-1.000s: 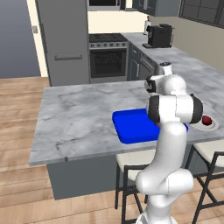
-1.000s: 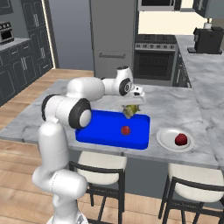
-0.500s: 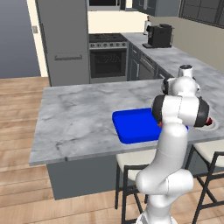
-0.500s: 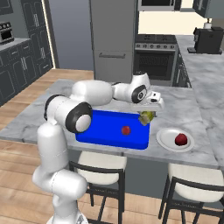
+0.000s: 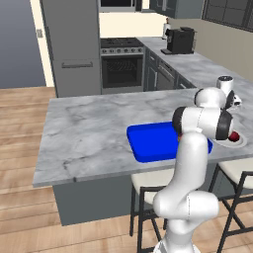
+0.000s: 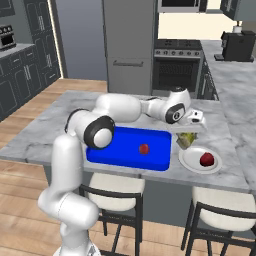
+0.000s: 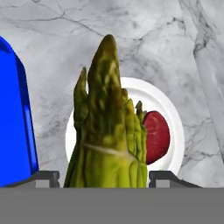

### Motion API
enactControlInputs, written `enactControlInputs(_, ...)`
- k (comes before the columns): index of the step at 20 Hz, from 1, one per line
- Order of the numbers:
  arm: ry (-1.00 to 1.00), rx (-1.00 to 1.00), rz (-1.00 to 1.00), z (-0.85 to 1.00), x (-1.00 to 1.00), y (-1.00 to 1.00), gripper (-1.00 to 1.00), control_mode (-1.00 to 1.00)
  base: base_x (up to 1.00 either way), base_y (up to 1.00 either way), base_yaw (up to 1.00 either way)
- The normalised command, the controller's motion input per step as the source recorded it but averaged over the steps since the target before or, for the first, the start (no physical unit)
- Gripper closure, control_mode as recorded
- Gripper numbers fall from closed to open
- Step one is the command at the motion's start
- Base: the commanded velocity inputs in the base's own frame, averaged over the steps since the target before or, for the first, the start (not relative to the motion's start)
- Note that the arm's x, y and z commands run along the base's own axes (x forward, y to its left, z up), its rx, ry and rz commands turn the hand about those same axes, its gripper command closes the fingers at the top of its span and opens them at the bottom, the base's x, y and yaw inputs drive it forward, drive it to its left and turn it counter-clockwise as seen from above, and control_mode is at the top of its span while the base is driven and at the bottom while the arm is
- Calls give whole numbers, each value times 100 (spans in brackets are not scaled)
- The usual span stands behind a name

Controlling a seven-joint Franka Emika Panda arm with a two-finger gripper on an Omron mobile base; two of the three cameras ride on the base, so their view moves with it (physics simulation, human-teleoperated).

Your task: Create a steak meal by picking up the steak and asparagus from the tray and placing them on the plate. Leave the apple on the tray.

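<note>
Since the earlier frame, the asparagus (image 7: pixel 109 131) has been carried from above the tray (image 6: pixel 120 155) to the tray's right edge, just short of the plate (image 6: pixel 192 162). The gripper (image 6: pixel 189 136) is clenched on the stalk bundle, held clear of the counter for transfer. The steak (image 6: pixel 206 159) is already on the plate; the apple (image 6: pixel 144 149) is left on the tray as required.

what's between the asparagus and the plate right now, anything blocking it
Nothing visible blocks it. The asparagus, held in the gripper, hangs above the plate near the tray. The steak already lies on the plate's far side, leaving bare room beside it.
</note>
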Motion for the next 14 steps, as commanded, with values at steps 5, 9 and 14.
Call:
enactControlInputs(5, 2, 0, 4, -25, 0, -7, 100, -100, 0, 0, 0)
enactControlInputs(9, 1, 0, 5, -39, 4, -1, 100, -100, 0, 0, 0)
enactControlInputs(14, 0, 0, 6, -43, 8, -12, 100, -100, 0, 0, 0)
